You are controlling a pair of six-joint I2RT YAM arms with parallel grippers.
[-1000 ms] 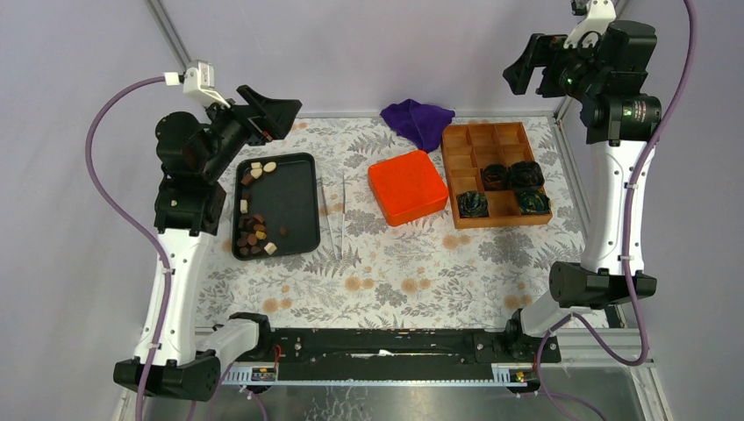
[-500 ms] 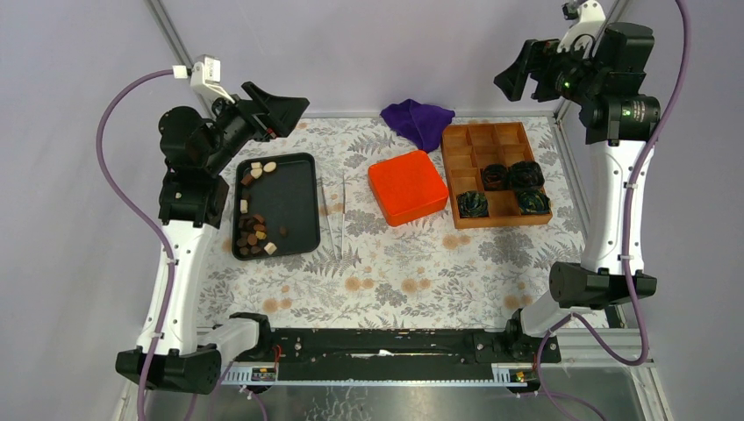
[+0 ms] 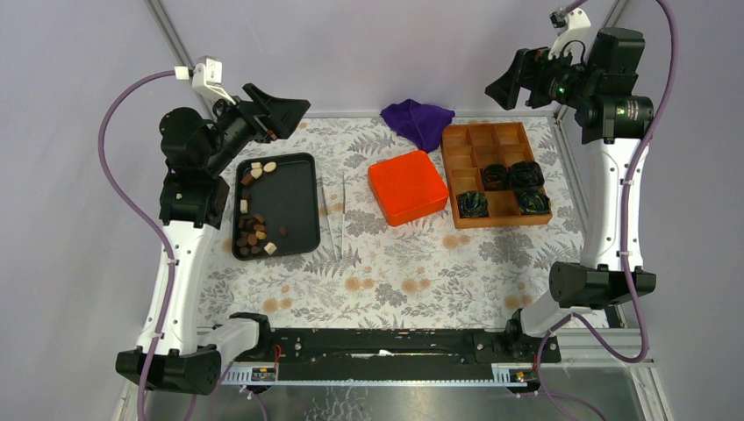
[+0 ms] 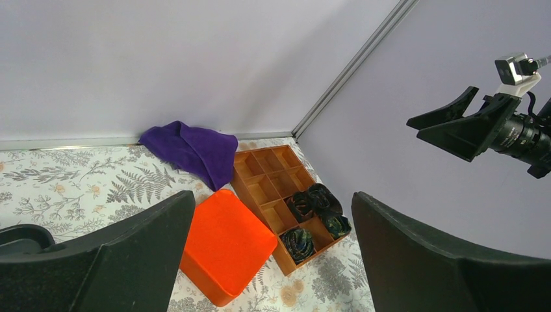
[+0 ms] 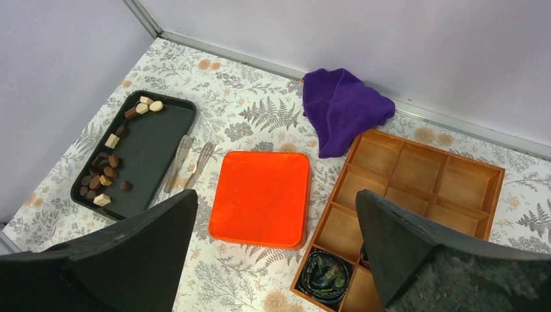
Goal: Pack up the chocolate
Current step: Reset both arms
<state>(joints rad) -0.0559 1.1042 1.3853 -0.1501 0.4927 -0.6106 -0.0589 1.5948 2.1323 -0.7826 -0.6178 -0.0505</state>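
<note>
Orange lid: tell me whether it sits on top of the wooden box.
No, the orange lid lies flat on the table beside the wooden box, whose compartments stand uncovered.

a robot lab cell: plain lilac walls [image 3: 395, 53], aluminium frame rails [image 3: 169, 35].

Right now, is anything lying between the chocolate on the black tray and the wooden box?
Yes. Metal tongs lie just beside the tray holding the chocolate, and an orange lid sits between the tongs and the wooden box. Both lie flat.
</note>
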